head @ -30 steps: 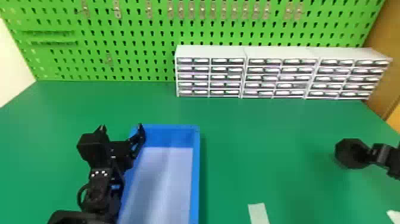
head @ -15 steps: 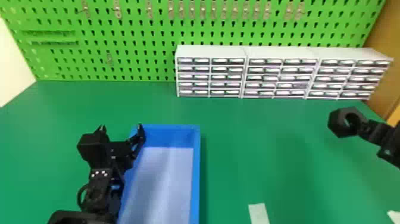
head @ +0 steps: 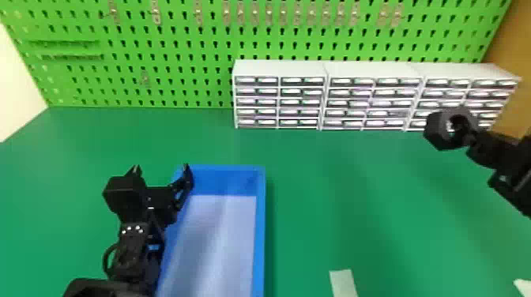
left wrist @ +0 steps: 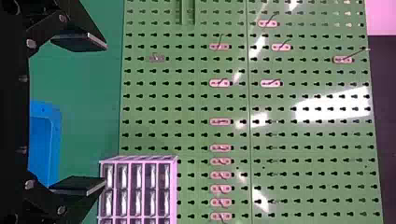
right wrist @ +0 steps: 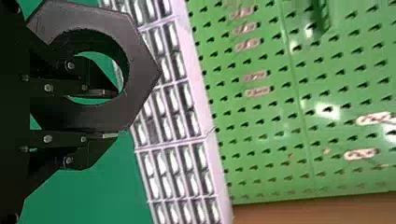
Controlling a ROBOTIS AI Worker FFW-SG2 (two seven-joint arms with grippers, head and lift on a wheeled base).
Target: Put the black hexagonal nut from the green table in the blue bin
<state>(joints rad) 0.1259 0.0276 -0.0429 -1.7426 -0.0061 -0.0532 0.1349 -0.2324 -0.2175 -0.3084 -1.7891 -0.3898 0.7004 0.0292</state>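
At the right of the head view, my right gripper (head: 469, 139) is shut on the black hexagonal nut (head: 434, 128), which hangs tilted in front of the drawer units. In the right wrist view, the gripper (right wrist: 114, 114) pinches one wall of the nut (right wrist: 142, 70), with one finger through the hole and the other outside. The blue bin (head: 259, 237) stands on the green table (head: 316, 189), left of the nut. At the bin's left side, my left gripper (head: 162, 170) is parked, and in its wrist view this gripper (left wrist: 104, 115) is open with nothing between its fingers.
White drawer units (head: 280, 69) line the table's back edge, before a green pegboard (head: 177, 71). A pale strip (head: 343, 282) lies right of the bin, and another white piece (head: 523, 287) lies at the front right corner.
The right gripper has risen from low over the table's right side with the nut, which now hangs higher, more tilted, its hole showing. The left arm has kept still.
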